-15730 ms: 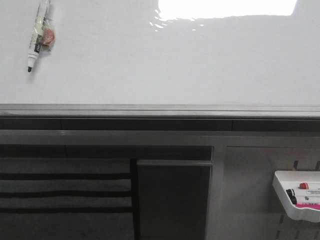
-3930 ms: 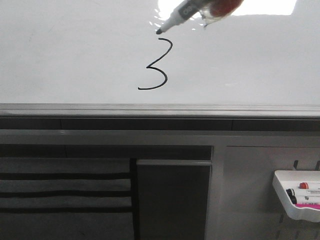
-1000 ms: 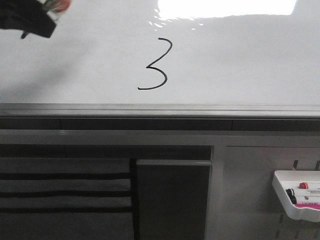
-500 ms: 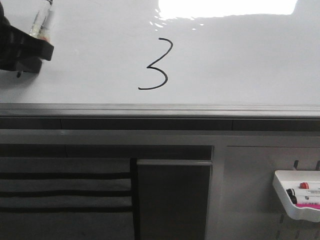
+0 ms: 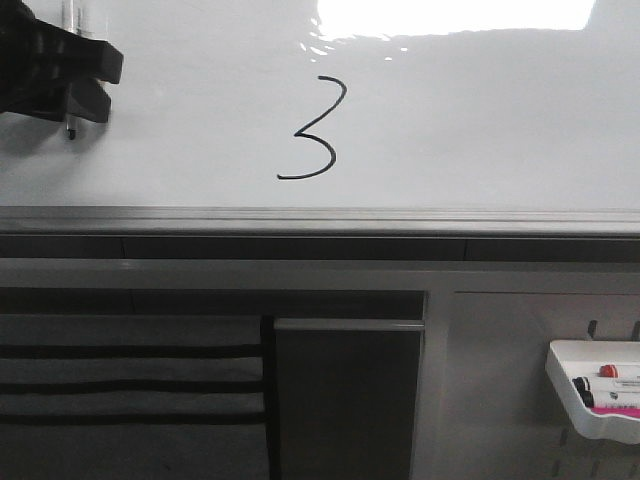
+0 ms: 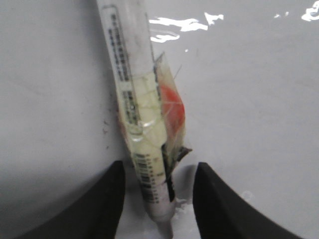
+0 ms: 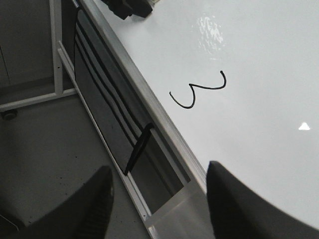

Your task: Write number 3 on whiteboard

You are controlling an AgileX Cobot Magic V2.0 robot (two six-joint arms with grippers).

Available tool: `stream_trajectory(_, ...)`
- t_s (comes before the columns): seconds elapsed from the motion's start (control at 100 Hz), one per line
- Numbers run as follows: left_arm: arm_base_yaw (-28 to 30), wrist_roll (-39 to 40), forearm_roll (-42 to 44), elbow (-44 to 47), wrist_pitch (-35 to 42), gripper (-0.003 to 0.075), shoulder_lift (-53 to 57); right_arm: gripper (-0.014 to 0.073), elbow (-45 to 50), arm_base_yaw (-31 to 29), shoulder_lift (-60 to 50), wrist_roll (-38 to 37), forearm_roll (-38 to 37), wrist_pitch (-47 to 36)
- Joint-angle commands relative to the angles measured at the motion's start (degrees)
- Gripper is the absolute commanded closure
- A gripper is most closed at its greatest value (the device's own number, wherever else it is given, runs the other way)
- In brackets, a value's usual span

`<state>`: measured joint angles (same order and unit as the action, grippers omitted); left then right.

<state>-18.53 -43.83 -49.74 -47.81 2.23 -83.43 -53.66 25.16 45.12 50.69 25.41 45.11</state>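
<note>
Two dark jaws of the left gripper point(image 6: 159, 199) stand spread on either side of a marker point(image 6: 137, 119) lying on the whiteboard point(image 5: 480, 120), with bare board showing between each jaw and the pen's barrel; neither jaw appears to touch it, though the close, blurred wrist view leaves that uncertain. The marker has a white barrel with printed labels and a small red lump in clear wrapping at its side. In the front view the left gripper point(image 5: 75, 85) sits well to the left of the number 3 point(image 5: 313, 130), with the top of the marker rising just above it. The number 3 is a thin black digit drawn near the middle of the whiteboard, a little above the grey edge rail point(image 5: 320, 218) and below the bright glare of reflected light. The right gripper point(image 7: 159, 199) hangs apart from the whiteboard with its jaws spread and nothing between them, the digit well beyond its fingertips. Below and far to the right of the number 3, a small white tray point(image 5: 560, 385) holds spare markers.
</note>
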Motion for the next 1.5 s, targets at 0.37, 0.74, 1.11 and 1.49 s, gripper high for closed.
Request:
stream_trajectory(0.37, 11.6, 5.5, 17.4, -1.9, -29.0, 0.0352, 18.3, 0.0228, -1.6, -3.1, -0.4, -54.1, -34.2, 7.2)
stream_trajectory(0.74, 15.3, 24.9, 38.4, 6.1, -26.6, 0.0354, 40.3, 0.0229, 10.1, -5.2, -10.4, -66.6, -39.7, -12.0)
stream_trajectory(1.11, 8.7, 24.9, 35.3, 20.9, -5.5, 0.0547, 50.9, 0.0564, 19.6, -5.2, -19.5, -66.6, -39.7, -23.2)
stream_trajectory(1.49, 8.7, 24.9, 35.0, 20.9, -5.2, 0.0741, 50.8, 0.0662, 21.9, -5.2, -19.1, -66.6, -39.7, -23.0)
